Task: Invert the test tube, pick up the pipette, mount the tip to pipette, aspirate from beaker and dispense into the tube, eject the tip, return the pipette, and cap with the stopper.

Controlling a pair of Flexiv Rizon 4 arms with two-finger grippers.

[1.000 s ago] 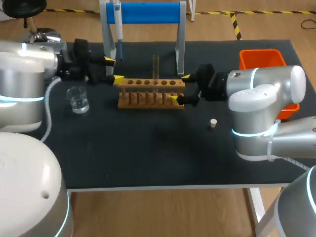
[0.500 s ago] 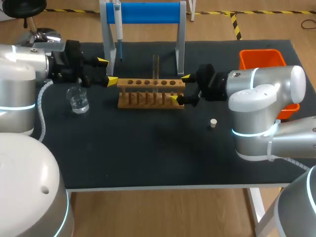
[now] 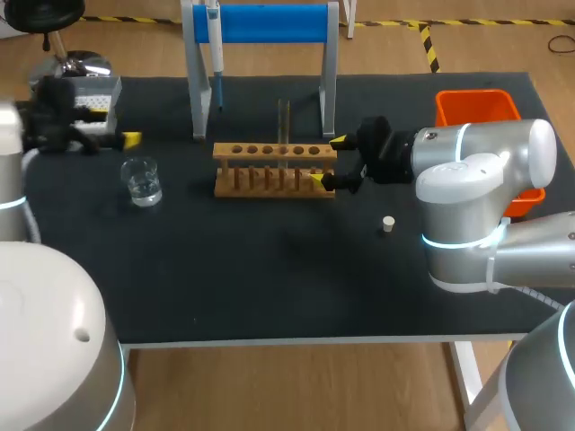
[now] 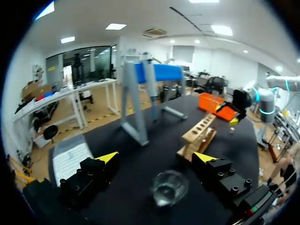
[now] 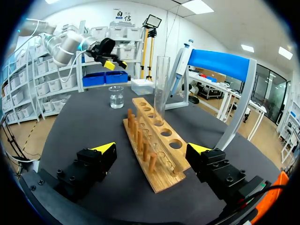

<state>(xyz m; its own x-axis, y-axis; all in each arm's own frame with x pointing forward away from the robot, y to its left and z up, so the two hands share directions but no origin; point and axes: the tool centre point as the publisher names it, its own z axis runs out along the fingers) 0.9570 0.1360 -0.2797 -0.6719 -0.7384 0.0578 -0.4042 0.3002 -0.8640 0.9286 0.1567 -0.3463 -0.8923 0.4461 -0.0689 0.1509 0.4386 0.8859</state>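
Plainly the pipette (image 3: 216, 63) is the next thing to take, to judge by the tube (image 5: 161, 84) standing mouth-up in the rack (image 5: 154, 159). It hangs on the blue stand (image 3: 269, 22), well ahead of the left gripper (image 4: 156, 158), past the beaker. I judge it light and stiff, a smooth plastic body that narrows to a thin shaft. The thick upper handle is the place to grip, square across it, since the shaft would likely slide and twist between the pads. It probably has to lift up off the bar before it comes away. The tube is thin glass, tall in its hole, slick and easily cracked, so any hold on it should be gentle and set on the wall just above the rack.

On the left gripper the fingers (image 4: 101, 165) stand wide apart and hold nothing. The beaker (image 4: 169, 187), with clear liquid in it, sits just ahead of them, in line with the gap and touched by neither.

On the right gripper (image 3: 328, 161) the fingers (image 5: 96, 164) are spread wide too, and it is empty. The near end of the rack lies in the gap between them. A margin shows on each side, so they only straddle the wood. The tube rises from a hole farther ahead along the rack. The stopper (image 3: 388, 224) lies on the table (image 3: 269, 287), beside and behind those fingertips, apart from them.
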